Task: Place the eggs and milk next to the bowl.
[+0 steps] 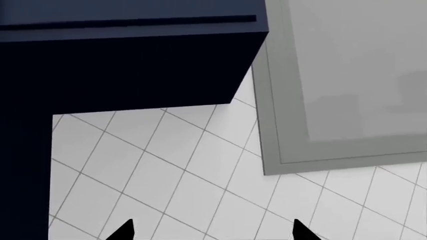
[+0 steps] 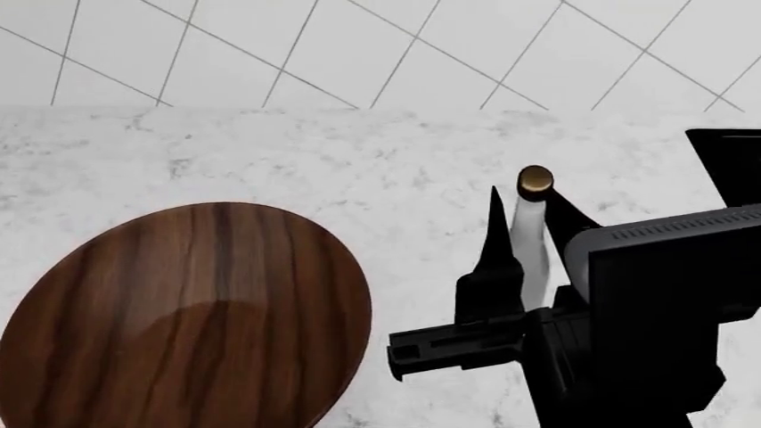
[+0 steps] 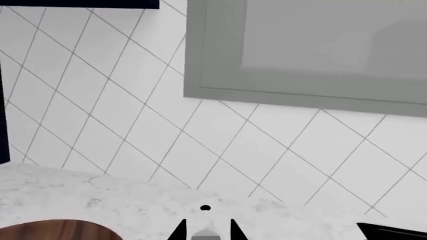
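R tool (image 2: pixel 523 209) clamped on milk (image 2: pixel 530 234) beside bowl (image 2: pixel 178 321) | L tool (image 1: pixel 210 231) apart, seen only by L wrist cam: tiles, cabinet (image 1: pixel 347 85)

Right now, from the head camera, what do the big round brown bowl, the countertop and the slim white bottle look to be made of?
The big round brown bowl looks like dark wood, streaky grain, soft sheen. The countertop looks like pale grey-veined marble or stone. The slim white bottle is plain and matte, possibly plastic; its round cap looks brassy, maybe metal.
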Controlling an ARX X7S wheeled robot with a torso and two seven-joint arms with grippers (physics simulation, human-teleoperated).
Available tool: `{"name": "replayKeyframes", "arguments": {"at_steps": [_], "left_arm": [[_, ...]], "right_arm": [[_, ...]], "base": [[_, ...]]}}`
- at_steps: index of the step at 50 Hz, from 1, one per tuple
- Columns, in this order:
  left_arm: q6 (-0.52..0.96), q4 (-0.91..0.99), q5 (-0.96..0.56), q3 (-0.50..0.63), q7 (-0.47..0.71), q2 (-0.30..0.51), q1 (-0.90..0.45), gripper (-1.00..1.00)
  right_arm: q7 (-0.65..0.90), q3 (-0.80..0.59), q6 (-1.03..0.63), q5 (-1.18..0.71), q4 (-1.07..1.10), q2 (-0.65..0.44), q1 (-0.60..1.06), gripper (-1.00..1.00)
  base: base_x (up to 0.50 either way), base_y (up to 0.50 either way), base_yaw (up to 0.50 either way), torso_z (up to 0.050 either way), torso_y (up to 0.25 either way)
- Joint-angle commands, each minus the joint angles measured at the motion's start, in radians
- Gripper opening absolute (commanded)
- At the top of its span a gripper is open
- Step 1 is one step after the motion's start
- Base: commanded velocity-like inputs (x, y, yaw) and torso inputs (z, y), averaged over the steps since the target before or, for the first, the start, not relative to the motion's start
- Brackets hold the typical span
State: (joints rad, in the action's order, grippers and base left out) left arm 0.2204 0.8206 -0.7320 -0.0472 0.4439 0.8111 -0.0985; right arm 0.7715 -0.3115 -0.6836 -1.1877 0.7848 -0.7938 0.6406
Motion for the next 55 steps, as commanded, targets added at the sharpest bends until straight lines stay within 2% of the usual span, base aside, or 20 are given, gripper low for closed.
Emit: {"name": "replayKeyframes", "arguments": {"at_steps": [1,13,29,55], "left_arm": [[-0.03,-0.029,0.012,-0.001,-0.01,-0.013,0.026,1.0],[-0.035,-0.031,0.012,-0.007,-0.013,-0.008,0.026,1.0],[-0.037,-0.029,0.01,-0.019,-0.01,-0.001,0.032,1.0],[-0.047,-0.042,0.024,-0.003,-0.02,-0.011,0.032,1.0]], "right_arm": [[-0.034,-0.059,0.006,0.061,-0.089,0.091,0.05,-1.0],[-0.087,-0.125,0.017,0.129,-0.183,0.171,0.08,-1.0],[-0.137,-0.175,0.036,0.184,-0.257,0.221,0.093,-1.0],[-0.199,-0.213,0.111,0.256,-0.309,0.227,0.01,-1.0]], "base": [[0.0,0.0,0.0,0.0,0.0],[0.0,0.0,0.0,0.0,0.0],[0.0,0.0,0.0,0.0,0.001],[0.0,0.0,0.0,0.0,0.0]]}}
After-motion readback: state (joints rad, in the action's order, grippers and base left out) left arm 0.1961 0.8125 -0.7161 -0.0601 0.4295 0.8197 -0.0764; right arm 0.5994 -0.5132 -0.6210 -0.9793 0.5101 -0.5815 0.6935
